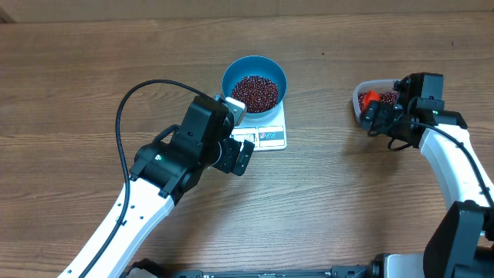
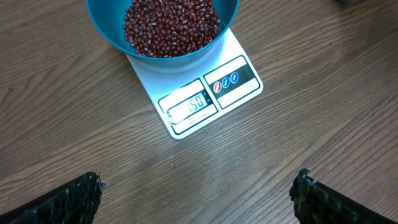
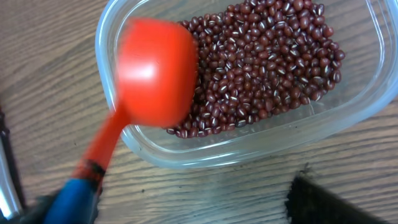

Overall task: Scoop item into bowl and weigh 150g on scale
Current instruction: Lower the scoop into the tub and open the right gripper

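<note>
The blue bowl (image 1: 228, 77) stands on the white scale (image 1: 270, 137) and holds a heap of red-brown beans (image 1: 255, 91). In the left wrist view the bowl (image 2: 102, 31) and its beans (image 2: 171, 28) are at the top, and the scale (image 2: 239, 93) shows a display that seems to read 150. My left gripper (image 1: 238, 139) (image 2: 199, 196) is open just in front of the scale, with bare table between its fingers. My right gripper (image 1: 378, 116) (image 3: 186, 199) is open beside the clear tub (image 3: 249, 146). A blurred red scoop (image 3: 155, 71) with a blue handle end leans over the tub's rim by the left finger.
The clear tub (image 1: 363, 93) at the right holds more beans (image 3: 267, 56). A black cable (image 1: 127, 108) loops over the left arm. Bare wooden table lies between the scale and the tub.
</note>
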Robot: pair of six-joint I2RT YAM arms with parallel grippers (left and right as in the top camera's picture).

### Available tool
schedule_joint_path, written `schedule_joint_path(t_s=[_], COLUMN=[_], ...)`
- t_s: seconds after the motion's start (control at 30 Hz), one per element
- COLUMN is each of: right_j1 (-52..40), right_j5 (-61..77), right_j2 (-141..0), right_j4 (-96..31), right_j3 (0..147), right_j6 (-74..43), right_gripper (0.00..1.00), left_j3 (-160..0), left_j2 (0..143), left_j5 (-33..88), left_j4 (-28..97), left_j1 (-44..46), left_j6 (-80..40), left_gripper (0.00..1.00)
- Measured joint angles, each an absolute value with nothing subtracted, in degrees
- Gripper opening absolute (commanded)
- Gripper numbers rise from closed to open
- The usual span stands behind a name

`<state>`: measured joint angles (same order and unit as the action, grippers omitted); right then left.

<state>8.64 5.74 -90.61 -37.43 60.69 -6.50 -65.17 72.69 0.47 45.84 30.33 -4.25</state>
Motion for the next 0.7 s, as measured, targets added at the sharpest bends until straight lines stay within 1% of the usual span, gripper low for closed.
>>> schedule_joint_path(t_s=[0.27, 0.67, 0.7], right_j1=[8.6, 8.6, 8.6], right_j5=[5.7, 5.8, 6.0], right_j2=[-90.6, -90.6, -90.6], right_j4=[-39.9, -39.6, -39.4], right_j3=[60.8, 61.0, 61.1], right_j6=[-6.4, -5.6, -4.8], right_gripper=[1.00, 1.00, 0.90], left_j3=[-65.2, -65.2, -65.2], left_j2=[72.7, 72.7, 72.7], left_j5=[0.5, 0.5, 0.5], left_j4=[45.8, 45.8, 45.8], left_j1=[30.3, 30.3, 30.3], left_j6=[-4.3, -4.3, -4.3], left_gripper=[1.00, 0.99, 1.00])
